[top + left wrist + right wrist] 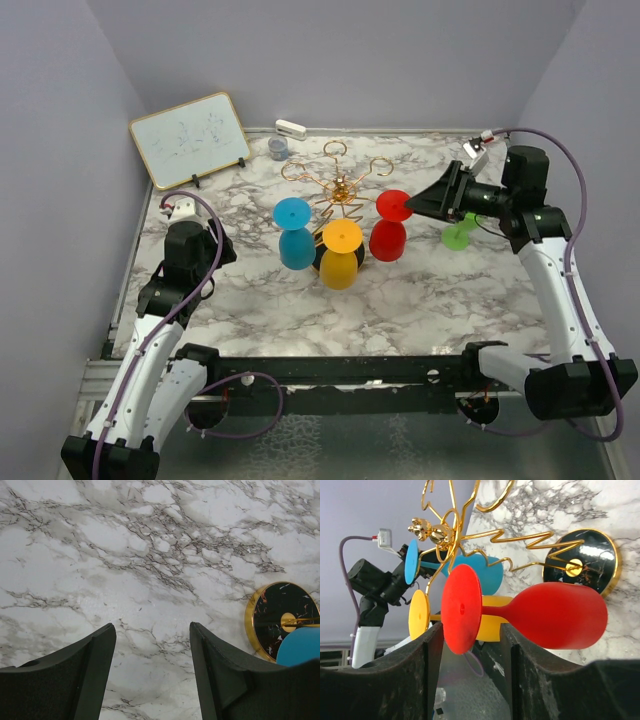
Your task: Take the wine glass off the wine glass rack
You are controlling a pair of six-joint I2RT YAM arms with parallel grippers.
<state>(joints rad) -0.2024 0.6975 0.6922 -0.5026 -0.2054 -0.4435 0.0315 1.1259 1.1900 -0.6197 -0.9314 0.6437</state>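
The gold wire wine glass rack stands mid-table on a round black base. A blue glass, a yellow glass and a red glass hang upside down from it. My right gripper is open and level with the red glass's foot. In the right wrist view the red foot lies between my fingertips, and the red bowl is beyond them. My left gripper is open and empty over bare marble. The rack base and the blue glass are to its right.
A green glass stands on the table behind my right gripper. A whiteboard leans at the back left. A white eraser and a small grey cup sit by the back wall.
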